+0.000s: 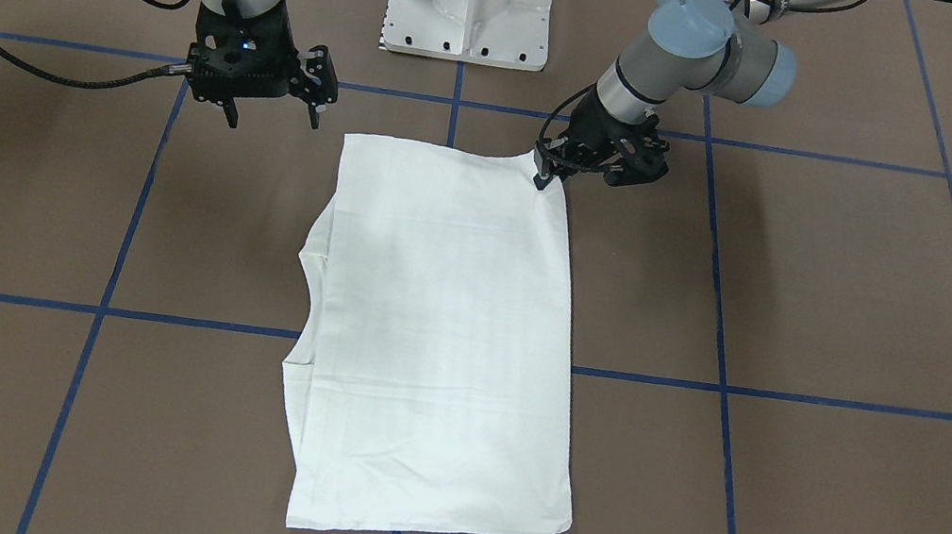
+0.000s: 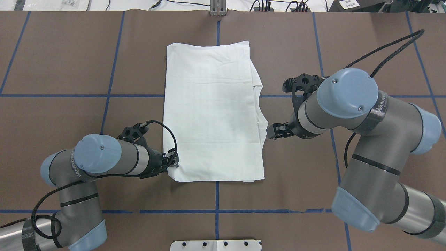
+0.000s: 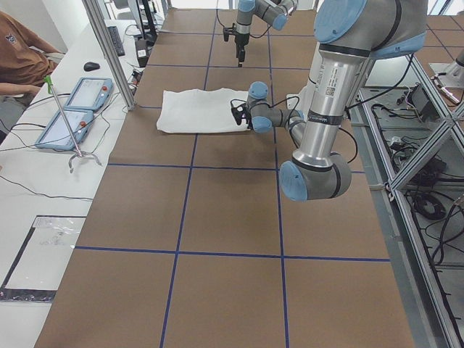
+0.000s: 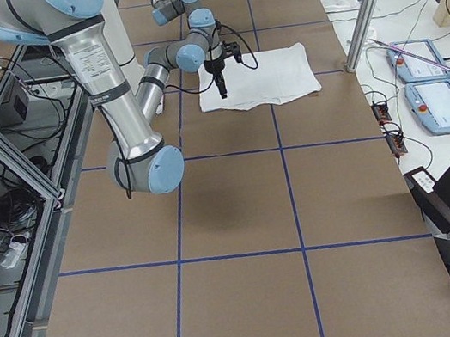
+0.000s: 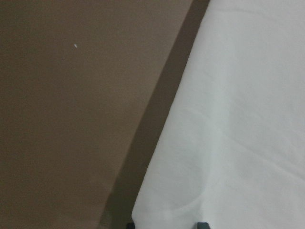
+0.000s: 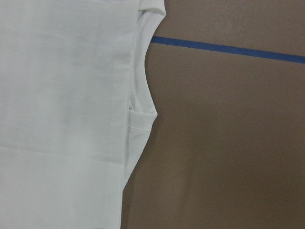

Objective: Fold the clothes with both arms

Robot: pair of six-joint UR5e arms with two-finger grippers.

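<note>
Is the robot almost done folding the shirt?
Partly. Done: the T-shirt lies flat as a neat long rectangle, with no sleeves sticking out. In hand: the left gripper is down at one corner, but I can't tell if its jaws have pinched the cloth. The right gripper hovers open beside the collar side, touching nothing. Left: it probably needs folding over again to make it shorter.

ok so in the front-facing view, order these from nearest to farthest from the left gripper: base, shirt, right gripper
From the left gripper:
1. shirt: its top corner lies right at the fingertips.
2. base: higher in the view, at the middle.
3. right gripper: beyond the shirt's other top corner, on the view's left.
</note>
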